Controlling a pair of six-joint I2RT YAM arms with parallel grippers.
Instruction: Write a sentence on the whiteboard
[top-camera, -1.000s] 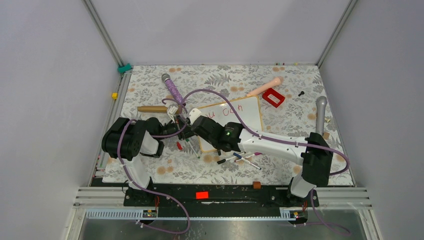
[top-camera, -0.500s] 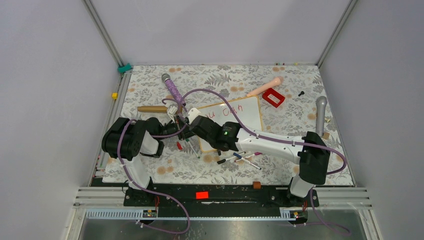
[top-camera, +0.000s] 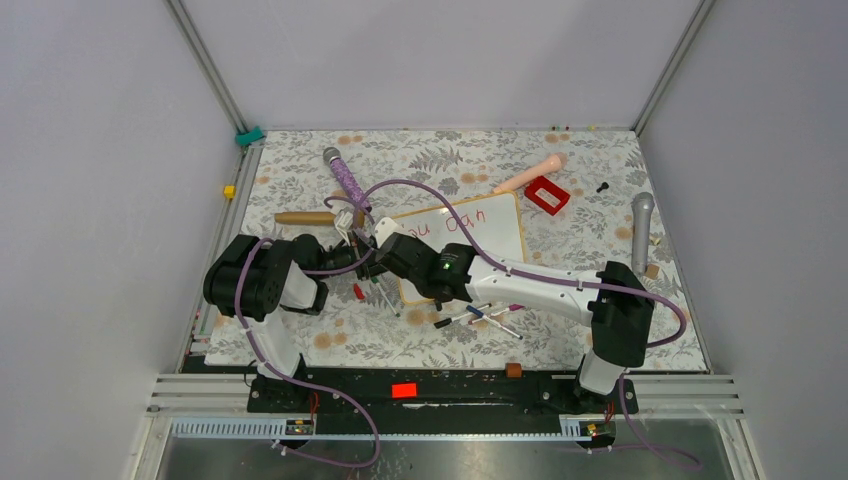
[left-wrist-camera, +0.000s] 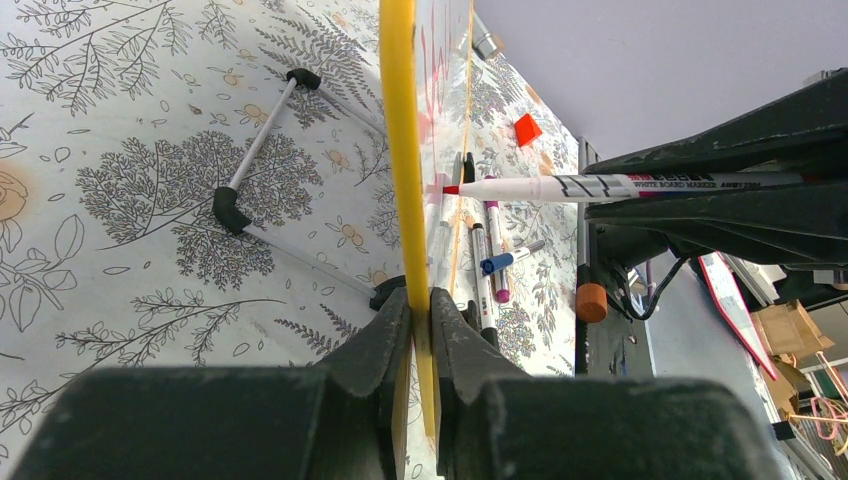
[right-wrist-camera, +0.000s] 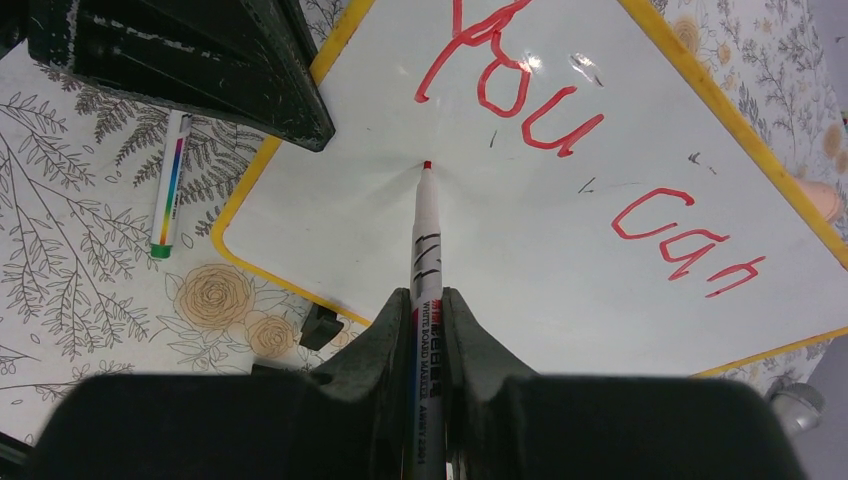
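Observation:
The whiteboard (top-camera: 495, 240) stands on the flowered mat, its frame yellow in the wrist views. The sentence (right-wrist-camera: 520, 95) on it reads "You can" in red, and part of it shows in the top view (top-camera: 455, 222). My left gripper (left-wrist-camera: 420, 305) is shut on the board's left edge (left-wrist-camera: 398, 120); from above the left gripper (top-camera: 362, 262) is by the board's near-left corner. My right gripper (right-wrist-camera: 428, 310) is shut on a red whiteboard marker (right-wrist-camera: 425, 240). Its tip rests on the bare board (right-wrist-camera: 520, 260) below "You". The marker also shows in the left wrist view (left-wrist-camera: 620, 186).
Several loose markers (top-camera: 480, 315) lie near the board's front edge. A rainbow pen (right-wrist-camera: 168, 185) and a black clip foot (right-wrist-camera: 320, 325) sit beside the board. A red block (top-camera: 546, 195), a purple rod (top-camera: 347, 180), a wooden stick (top-camera: 305, 217) and a grey microphone (top-camera: 640, 230) lie around.
My right arm has shifted a little to the left, carrying the marker toward the board's left side. My left gripper has kept its grip and not moved.

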